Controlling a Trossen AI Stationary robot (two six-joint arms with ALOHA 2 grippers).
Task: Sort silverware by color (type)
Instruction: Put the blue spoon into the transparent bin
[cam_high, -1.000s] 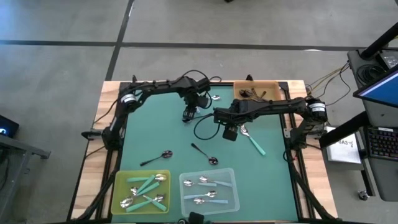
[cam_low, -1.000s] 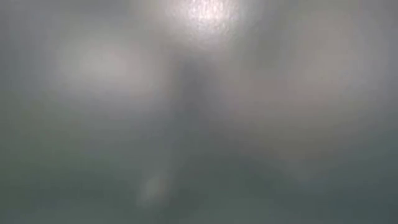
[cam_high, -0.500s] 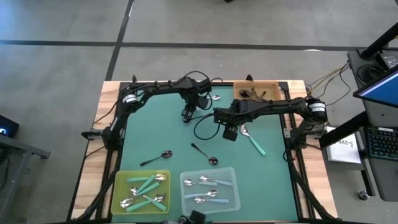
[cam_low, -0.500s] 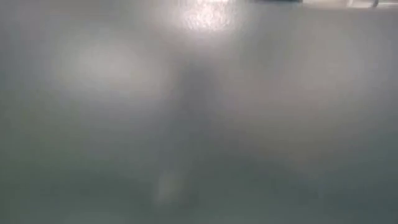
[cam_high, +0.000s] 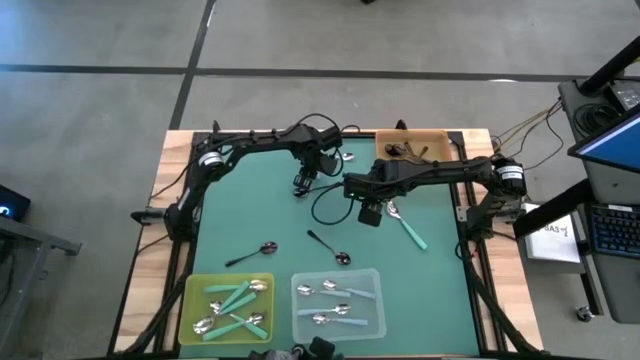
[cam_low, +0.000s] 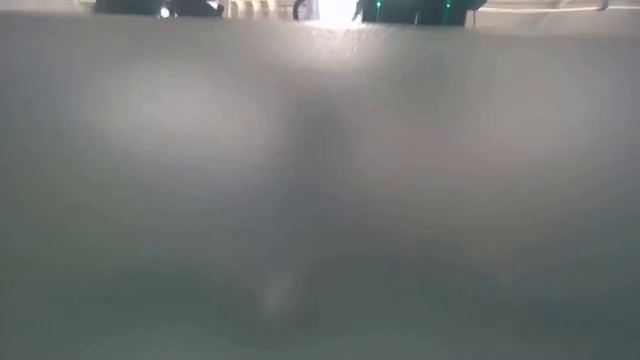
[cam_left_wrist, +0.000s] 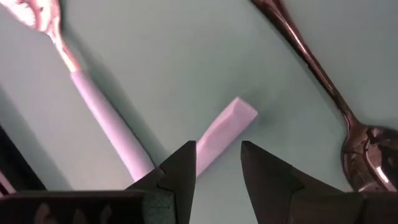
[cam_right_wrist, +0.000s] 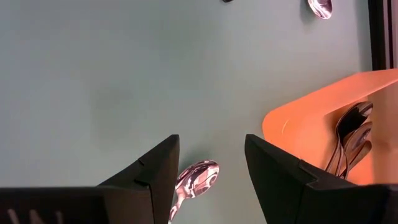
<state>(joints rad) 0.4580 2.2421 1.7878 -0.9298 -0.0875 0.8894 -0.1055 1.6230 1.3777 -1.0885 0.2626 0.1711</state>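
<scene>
- Green matting covers the surface (cam_high: 250, 200), framed by pale wood, with both dark arms reaching over its far half.
- Orange tray (cam_high: 430, 146) sits at the far right corner and holds dark-handled spoons (cam_right_wrist: 349, 134).
- Clear tray (cam_high: 372, 300) at the near edge holds light-blue-handled spoons (cam_high: 330, 303); the yellow tray (cam_high: 192, 300) just beside it holds teal-handled spoons (cam_high: 232, 306).
- Right hand (cam_high: 368, 213) is raised near the middle, fingers (cam_right_wrist: 155, 174) spread apart and holding nothing, a shiny spoon bowl (cam_right_wrist: 196, 176) showing between them.
- Left hand (cam_high: 302, 186) hovers just beside it toward the far side, fingers (cam_left_wrist: 180, 171) parted and empty, either side of a pale blue handle (cam_left_wrist: 221, 134) lying on the mat.
- Teal-handled spoon (cam_high: 405, 225) lies right of the right hand.
- Two black-handled spoons, one (cam_high: 250, 254) and another (cam_high: 328, 247), lie apart beyond the trays.
</scene>
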